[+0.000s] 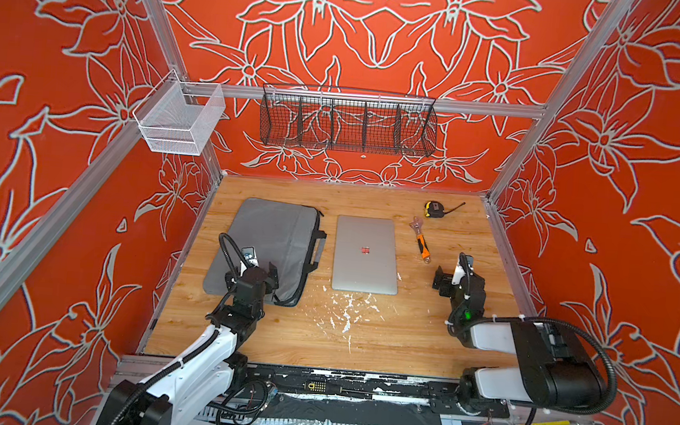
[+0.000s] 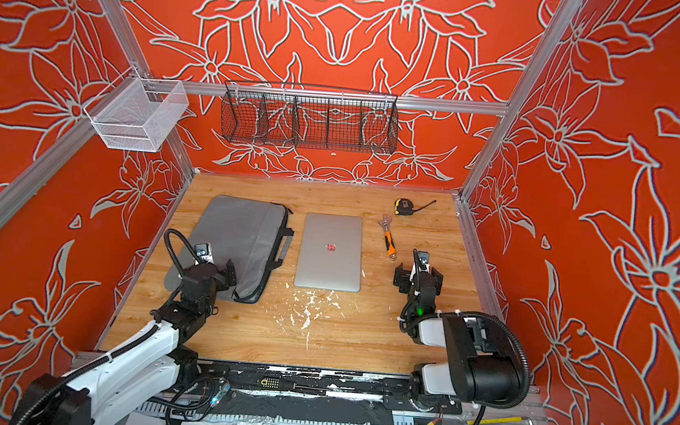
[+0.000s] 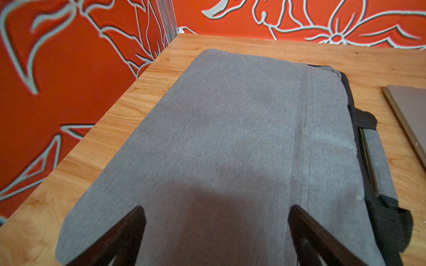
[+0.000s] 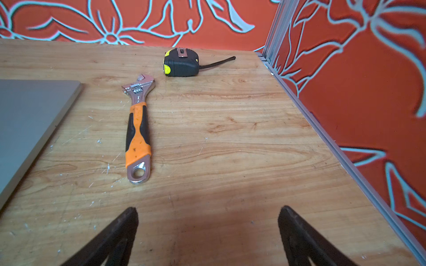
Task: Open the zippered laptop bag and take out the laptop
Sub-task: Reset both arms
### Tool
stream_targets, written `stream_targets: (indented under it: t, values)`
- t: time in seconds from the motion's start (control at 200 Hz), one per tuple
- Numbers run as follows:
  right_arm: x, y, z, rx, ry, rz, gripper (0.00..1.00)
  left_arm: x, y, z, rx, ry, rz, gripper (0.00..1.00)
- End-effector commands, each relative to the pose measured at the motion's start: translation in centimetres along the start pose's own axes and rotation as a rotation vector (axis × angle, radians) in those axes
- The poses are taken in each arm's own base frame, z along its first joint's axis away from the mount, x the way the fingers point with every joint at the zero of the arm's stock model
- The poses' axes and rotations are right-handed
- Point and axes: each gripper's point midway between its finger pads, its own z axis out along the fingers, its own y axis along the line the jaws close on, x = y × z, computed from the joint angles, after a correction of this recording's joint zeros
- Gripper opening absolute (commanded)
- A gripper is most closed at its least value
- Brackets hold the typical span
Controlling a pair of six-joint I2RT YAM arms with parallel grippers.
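Laptop bag (image 1: 269,245): grey fabric case with black zip edge and black handles. It lies flat on the left part of the wooden table (image 1: 320,336), long axis near to far, handles facing right. Whether the zip stands open cannot be told.

Laptop (image 1: 366,255): thin silver-grey metal slab with rounded corners, lid closed, small red mark at the lid's centre. It lies flat on bare wood just right of the bag, apart from it and parallel to it, wholly outside the bag. Judged from this, the removal is done and nothing remains to lift.

Left gripper (image 3: 215,213): black, two-fingered, hanging over the bag's near end. Its jaws are spread wide and hold nothing. The laptop lies to its right.

Right gripper (image 4: 208,210): same make, hanging low over bare wood beside the laptop's near right corner. Its jaws are spread wide and hold nothing. The laptop lies to its left, and this gripper looks slightly the nearer to it.

Adjustable wrench (image 1: 421,240): steel with an orange-and-black handle, right of the laptop.

Tape measure (image 1: 434,208): black and yellow, at the far right.
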Motion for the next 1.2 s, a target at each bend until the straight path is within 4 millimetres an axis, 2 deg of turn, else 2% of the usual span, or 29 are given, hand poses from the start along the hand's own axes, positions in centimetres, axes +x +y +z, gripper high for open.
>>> stream_targets:
  t: [0.0, 0.11, 0.12, 0.15, 0.425, 0.596, 0.736, 1.196]
  values:
    - [-2.2, 0.3, 0.7, -0.009, -0.052, -0.001, 0.97, -2.2, -0.4, 0.8, 0.018, -0.048, -0.002, 0.97]
    - [-2.1, 0.0, 1.6, 0.016, 0.003, -0.001, 0.98, -2.6, -0.1, 1.9, 0.027, -0.026, -0.016, 0.97]
    - [-2.0, 0.0, 1.7, 0.019, 0.008, -0.003, 0.98, -2.0, -0.1, 2.3, 0.026, 0.0, -0.009, 0.97]
    - [-2.0, -0.1, 1.9, 0.026, 0.023, -0.003, 0.98, -1.9, 0.0, 2.7, 0.025, 0.019, -0.014, 0.97]
    - [-2.0, -0.1, 1.9, 0.023, 0.022, -0.005, 0.97, -2.4, -0.9, 5.1, 0.065, 0.047, 0.035, 0.97]
    - [-2.0, -0.1, 1.9, 0.024, 0.021, -0.005, 0.97, -1.1, -1.1, 6.4, 0.068, 0.037, 0.005, 0.97]
    - [-2.0, -0.1, 1.9, 0.025, 0.021, -0.005, 0.97, -0.3, -1.5, 7.0, 0.076, 0.06, 0.019, 0.97]
    - [-2.0, -0.1, 1.9, 0.025, 0.021, -0.005, 0.97, -0.4, -1.4, 7.4, 0.089, 0.077, 0.004, 0.97]
